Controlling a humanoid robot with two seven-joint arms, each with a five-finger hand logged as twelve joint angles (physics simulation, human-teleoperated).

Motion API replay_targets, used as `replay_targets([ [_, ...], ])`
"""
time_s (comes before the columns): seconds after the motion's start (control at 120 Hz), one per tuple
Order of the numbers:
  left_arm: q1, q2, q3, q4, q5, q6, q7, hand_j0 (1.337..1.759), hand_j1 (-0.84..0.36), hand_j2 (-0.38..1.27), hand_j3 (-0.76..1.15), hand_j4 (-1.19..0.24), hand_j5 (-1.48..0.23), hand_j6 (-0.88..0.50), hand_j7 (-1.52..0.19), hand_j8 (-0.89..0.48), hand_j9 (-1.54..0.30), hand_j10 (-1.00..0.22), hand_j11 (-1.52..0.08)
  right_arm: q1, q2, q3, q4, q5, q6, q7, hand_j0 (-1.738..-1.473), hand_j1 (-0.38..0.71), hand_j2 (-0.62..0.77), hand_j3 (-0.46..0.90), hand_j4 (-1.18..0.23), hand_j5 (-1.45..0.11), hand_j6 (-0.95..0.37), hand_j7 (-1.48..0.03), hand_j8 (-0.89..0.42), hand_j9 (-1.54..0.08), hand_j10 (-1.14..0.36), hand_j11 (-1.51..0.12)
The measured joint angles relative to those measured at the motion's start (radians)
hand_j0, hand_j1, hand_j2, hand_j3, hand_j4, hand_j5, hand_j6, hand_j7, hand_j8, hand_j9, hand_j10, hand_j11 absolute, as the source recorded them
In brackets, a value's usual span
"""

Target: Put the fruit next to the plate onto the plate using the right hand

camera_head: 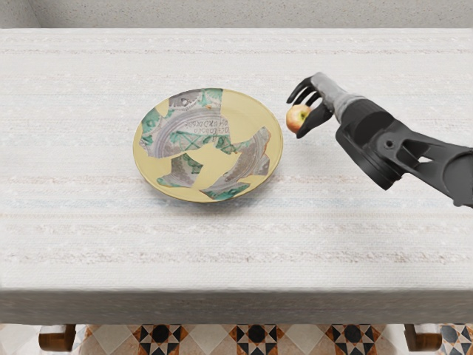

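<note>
Evidently closed on its prize, the right hand (315, 103) is curled around the fruit (296, 117), which sits in its grasp, with the plate (240, 111) just to the left. A shallow hold could let the round fruit slip and roll short of the plate.

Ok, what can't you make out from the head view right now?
Head view: right side of the fruit, covered by the right hand gripping it.
Whether the fruit is off the table: no side view.
Right arm's upper part: cut by the right edge.
Left arm: out of frame.
</note>
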Motion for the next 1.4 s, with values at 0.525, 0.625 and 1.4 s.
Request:
replay_targets([
  [0.525, 0.0, 0.0, 0.0, 0.0, 0.0, 0.0, 0.0, 1.658, 0.05, 0.05, 0.0, -0.25, -0.32, -0.25, -0.32, -0.25, -0.32, -0.25, -0.32, -0.017, 0.11, -0.009, 0.03, -0.013, -0.007, -0.014, -1.658, 0.26, 0.46, 0.0, -0.66, -0.9, -0.53, -0.87, -0.48, -0.9, -0.68, -0.89],
  [0.625, 0.0, 0.0, 0.0, 0.0, 0.0, 0.0, 0.0, 1.658, 0.05, 0.05, 0.0, -0.25, -0.32, -0.25, -0.32, -0.25, -0.32, -0.25, -0.32, -0.018, 0.131, -0.011, 0.029, -0.014, -0.007, -0.014, -1.658, 0.26, 0.46, 0.0, -0.66, -0.9, -0.53, -0.87, -0.48, -0.9, -0.68, -0.89],
  [1.4, 0.004, 0.0, 0.001, -0.026, 0.0, -0.01, 0.0, 1.658, 0.05, 0.05, 0.0, -0.25, -0.32, -0.25, -0.32, -0.25, -0.32, -0.25, -0.32, -0.019, -0.102, 0.167, 0.13, 0.184, 0.243, -0.014, -1.658, -0.25, 0.01, 0.0, -0.09, -0.12, -0.08, -0.11, -0.08, -0.12, -0.09, -0.11],
])
